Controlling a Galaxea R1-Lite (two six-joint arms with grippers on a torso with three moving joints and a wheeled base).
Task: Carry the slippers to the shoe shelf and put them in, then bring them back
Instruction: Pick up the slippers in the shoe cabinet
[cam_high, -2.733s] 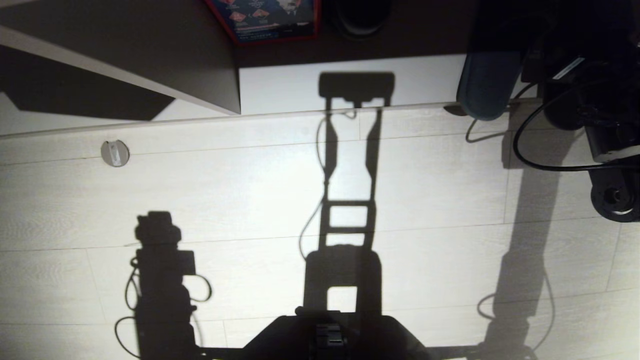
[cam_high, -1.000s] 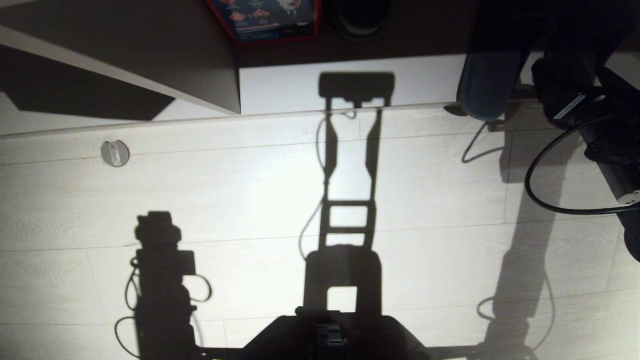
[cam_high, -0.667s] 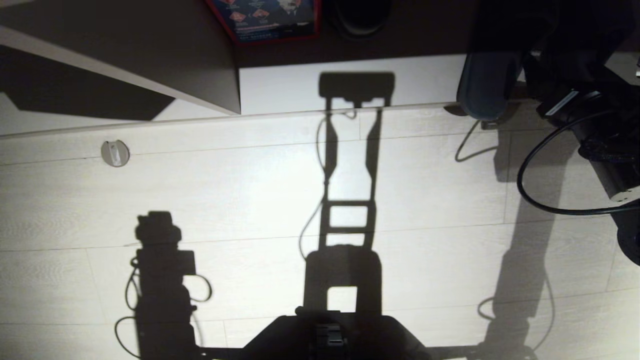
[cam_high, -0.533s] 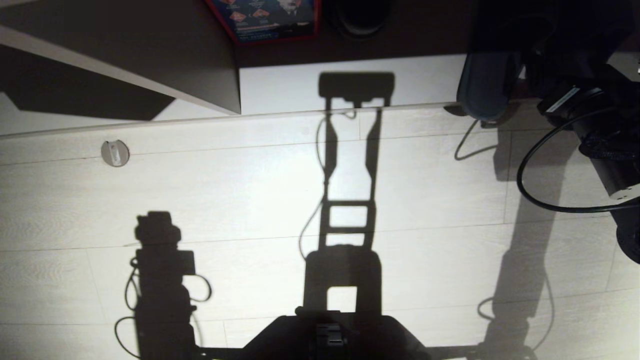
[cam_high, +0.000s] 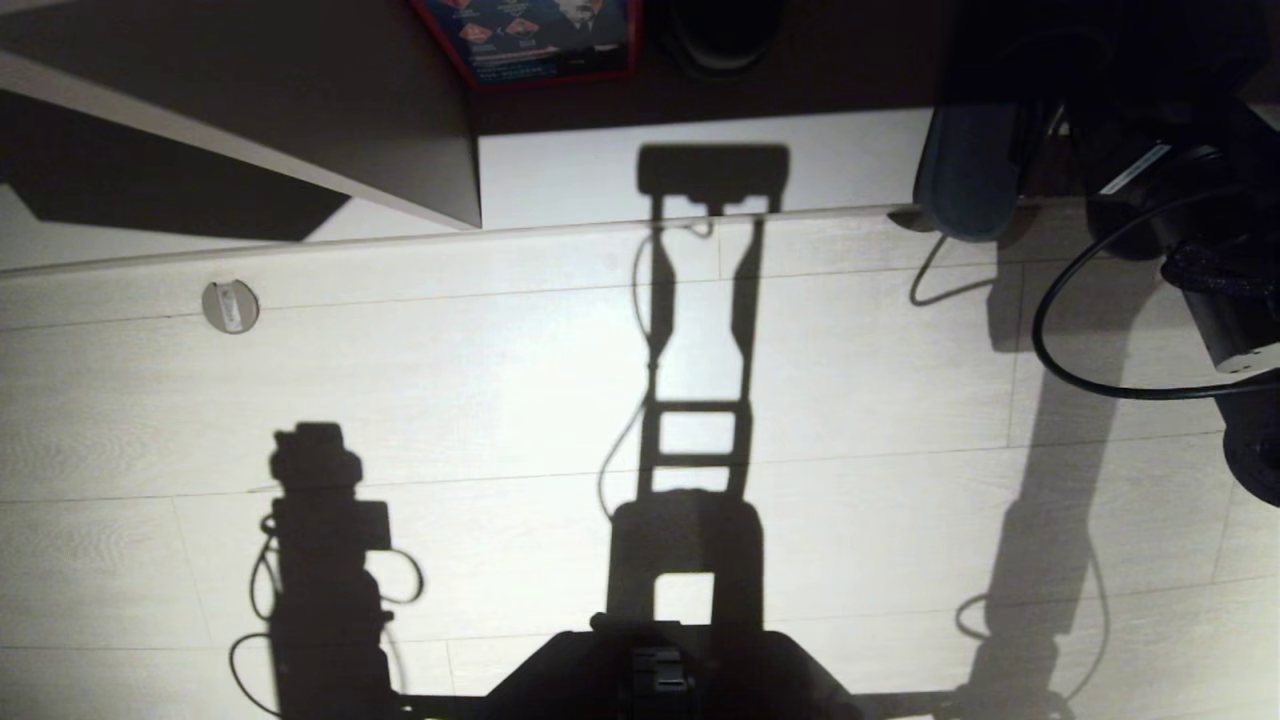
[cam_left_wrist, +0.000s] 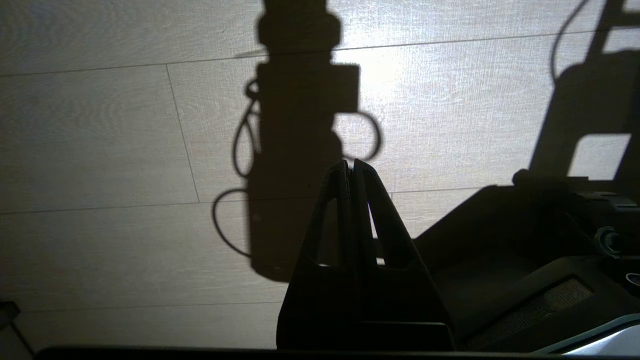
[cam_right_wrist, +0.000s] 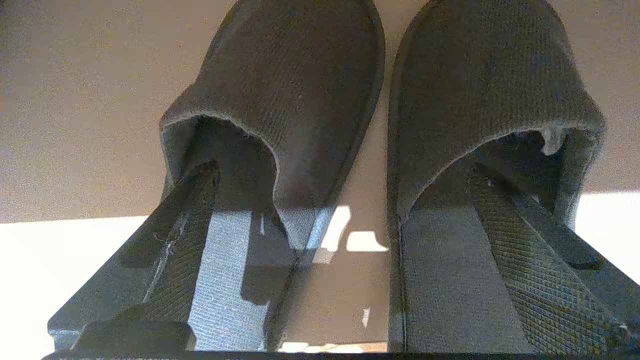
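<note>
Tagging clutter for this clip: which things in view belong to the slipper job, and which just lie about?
Job: slippers, shoe shelf, right claw with a finger inside each slipper.
Lying about: red box, black shoe, floor disc.

The 2 slippers (cam_right_wrist: 380, 125) lie side by side; 1 right hand (cam_right_wrist: 345, 165) finger (cam_right_wrist: 190, 200) inside each.

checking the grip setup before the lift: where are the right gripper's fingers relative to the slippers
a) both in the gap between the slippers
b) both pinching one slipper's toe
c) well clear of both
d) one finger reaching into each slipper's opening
d: in the right wrist view the right gripper stands wide open, one finger entering the left-hand slipper and the other in its mate, the slippers lying side by side.
</note>
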